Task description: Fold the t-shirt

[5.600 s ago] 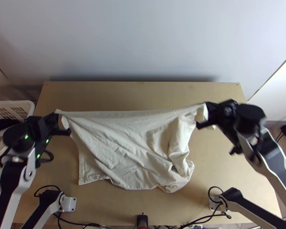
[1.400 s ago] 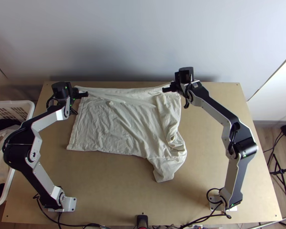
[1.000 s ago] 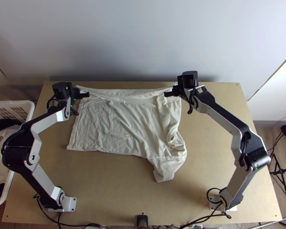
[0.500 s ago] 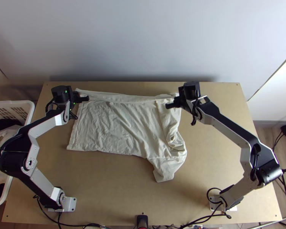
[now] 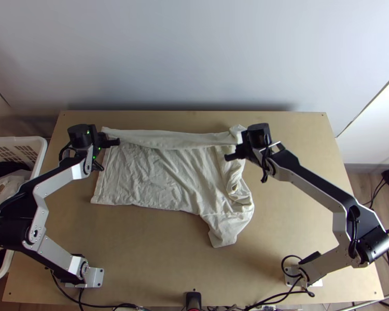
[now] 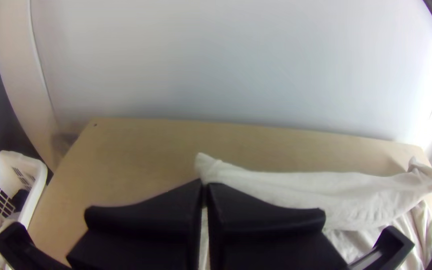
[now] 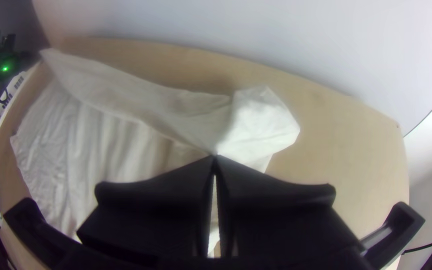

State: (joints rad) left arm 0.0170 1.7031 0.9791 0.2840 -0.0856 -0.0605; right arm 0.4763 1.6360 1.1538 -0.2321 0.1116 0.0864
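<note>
One white basket (image 5: 39, 150) w/ dark & pale clothes in it sits at far L, beside the wood counter (image 5: 153, 259). Next, L arm (image 5: 59, 176) bends up the pic; its hand (image 5: 104, 139) is clenched on the far L corner of the shirt (image 5: 158, 179), a bit of cloth poking out past the tips in the left wrist view.

Btwn the hands, shirt's far edge runs as a long, loose strip, sagging a bit & lying over the rest. Below it the off-white body is spread on the counter, wrinkled, w/ a fairly straight L side. Nr the R side it's bunched in soft folds, & a sleeve-like part (image 5: 225, 230) sticks out twd the near edge.

R arm (image 5: 319, 181) comes in from lower R; R hand (image 5: 240, 149) is clenched on cloth at the far R end, w/ a loose flap past the tips. Far R, off the counter: part of a black stand (image 5: 387, 254).
</note>
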